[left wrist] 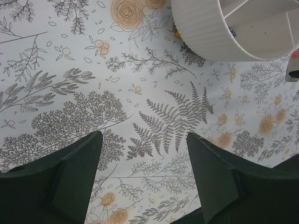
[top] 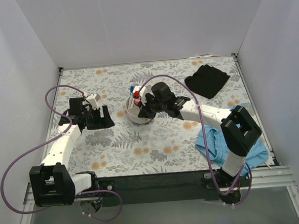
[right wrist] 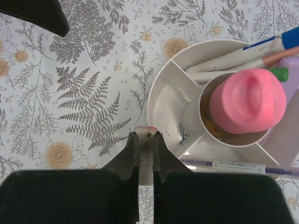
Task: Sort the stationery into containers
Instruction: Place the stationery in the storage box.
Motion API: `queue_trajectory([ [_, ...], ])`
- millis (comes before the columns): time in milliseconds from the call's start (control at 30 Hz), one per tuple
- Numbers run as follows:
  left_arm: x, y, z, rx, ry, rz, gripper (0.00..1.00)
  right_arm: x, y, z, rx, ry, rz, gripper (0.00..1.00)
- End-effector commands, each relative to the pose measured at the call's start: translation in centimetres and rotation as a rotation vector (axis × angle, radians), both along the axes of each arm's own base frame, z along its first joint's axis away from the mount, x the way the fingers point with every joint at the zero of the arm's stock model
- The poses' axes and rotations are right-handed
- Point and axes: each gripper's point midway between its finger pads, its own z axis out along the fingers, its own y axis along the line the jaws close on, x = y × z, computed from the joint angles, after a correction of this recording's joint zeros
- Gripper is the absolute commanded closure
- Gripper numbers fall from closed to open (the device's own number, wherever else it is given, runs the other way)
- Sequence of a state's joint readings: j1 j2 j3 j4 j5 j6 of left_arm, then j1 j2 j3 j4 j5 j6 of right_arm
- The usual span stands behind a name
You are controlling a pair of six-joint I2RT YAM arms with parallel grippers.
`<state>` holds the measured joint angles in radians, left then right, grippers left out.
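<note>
The round white organiser (top: 135, 114) stands mid-table; it also shows in the right wrist view (right wrist: 161, 95) and the left wrist view (left wrist: 219, 35). Its central cup holds the stubby pink case (right wrist: 247, 100). A back compartment holds white markers (right wrist: 233, 56), one with a blue cap (right wrist: 290, 35). A thin pen (right wrist: 243, 164) lies in the near compartment. My right gripper (right wrist: 145, 136) is shut on a thin pale stick with a red tip (right wrist: 145, 161), just at the organiser's front rim. My left gripper (left wrist: 145, 140) is open and empty over the floral table, left of the organiser (top: 100, 118).
A black cloth (top: 207, 79) lies at the back right. A blue cloth (top: 216, 143) lies under the right arm at the front right. White walls enclose the table on three sides. The left gripper's finger (right wrist: 42, 14) shows in the right wrist view.
</note>
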<state>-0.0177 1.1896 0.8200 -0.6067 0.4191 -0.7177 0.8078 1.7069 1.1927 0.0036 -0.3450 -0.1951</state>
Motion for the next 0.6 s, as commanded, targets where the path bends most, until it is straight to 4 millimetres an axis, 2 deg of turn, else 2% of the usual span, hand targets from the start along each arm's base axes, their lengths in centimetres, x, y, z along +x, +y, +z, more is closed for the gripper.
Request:
queue_trajectory([
  [0, 0.5, 0.8, 1.6, 0.022, -0.048, 0.013, 0.27, 2.0, 2.2, 5.5, 0.12, -0.147, 0.027, 0.99],
  [200, 0.2, 0.6, 1.4, 0.012, -0.038, 0.006, 0.28, 1.9, 3.3, 6.8, 0.156, -0.203, 0.057, 0.99],
  [233, 0.4, 1.4, 1.5, 0.011, -0.04, 0.036, 0.28, 1.7, 3.6, 6.7, 0.155, -0.204, 0.065, 0.99],
  [567, 0.5, 1.4, 1.6, 0.007, -0.035, 0.034, 0.28, 1.8, 5.1, 4.8, 0.133, -0.242, 0.084, 0.99],
])
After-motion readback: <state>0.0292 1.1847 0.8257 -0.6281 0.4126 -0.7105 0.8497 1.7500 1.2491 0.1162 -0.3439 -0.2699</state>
